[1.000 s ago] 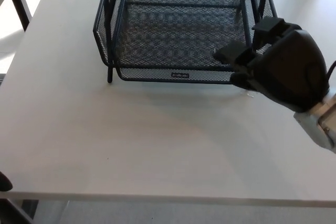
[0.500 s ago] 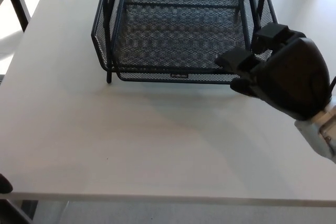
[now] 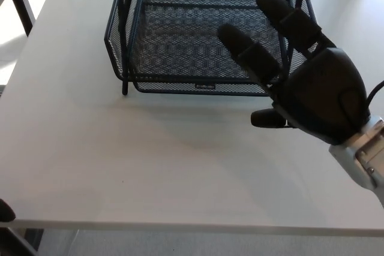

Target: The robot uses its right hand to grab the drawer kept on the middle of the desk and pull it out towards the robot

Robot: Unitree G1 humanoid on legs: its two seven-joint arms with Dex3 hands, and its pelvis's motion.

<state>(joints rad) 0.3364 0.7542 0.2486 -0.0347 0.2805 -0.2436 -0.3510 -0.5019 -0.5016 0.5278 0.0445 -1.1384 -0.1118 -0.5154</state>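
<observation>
Fingers (image 3: 252, 52) outstretched over drawer (image 3: 198, 34)

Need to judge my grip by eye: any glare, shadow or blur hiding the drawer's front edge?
Head view: sharp, evenly lit; the black wire-mesh drawer casts only a soft shadow on the matte white desk, without glare. The black right hand, fingers spread, covers the front edge's right end.

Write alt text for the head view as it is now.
The robot's black right hand is open, its two fingers stretched over the front right corner of a black wire-mesh drawer on a white desk. The drawer looks empty, and the hand holds nothing.
</observation>
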